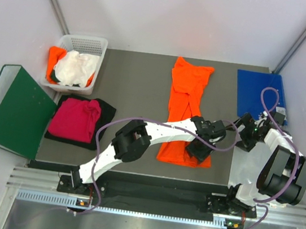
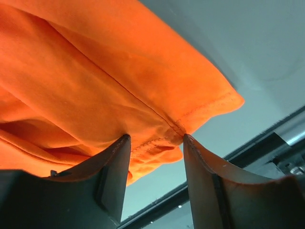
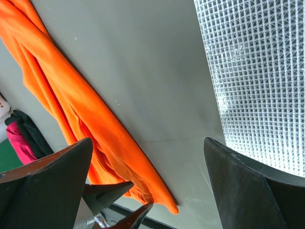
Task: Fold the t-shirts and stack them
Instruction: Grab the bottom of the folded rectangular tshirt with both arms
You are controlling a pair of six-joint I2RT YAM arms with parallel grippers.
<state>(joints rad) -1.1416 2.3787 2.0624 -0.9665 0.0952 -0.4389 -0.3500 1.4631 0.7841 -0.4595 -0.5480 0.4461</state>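
Observation:
A bright orange t-shirt lies folded into a long strip down the middle of the dark mat. My left gripper is at the shirt's near right corner. In the left wrist view its jaws are open, with the stitched hem of the orange shirt between the tips. My right gripper is open and empty over bare mat right of the shirt. A magenta-pink shirt lies folded on a black shirt at the left. White and orange shirts sit in a basket.
The white basket stands at the back left. A dark green binder lies open off the mat's left edge. A blue folder lies at the back right, close to my right gripper. The mat's near edge runs just below the shirt.

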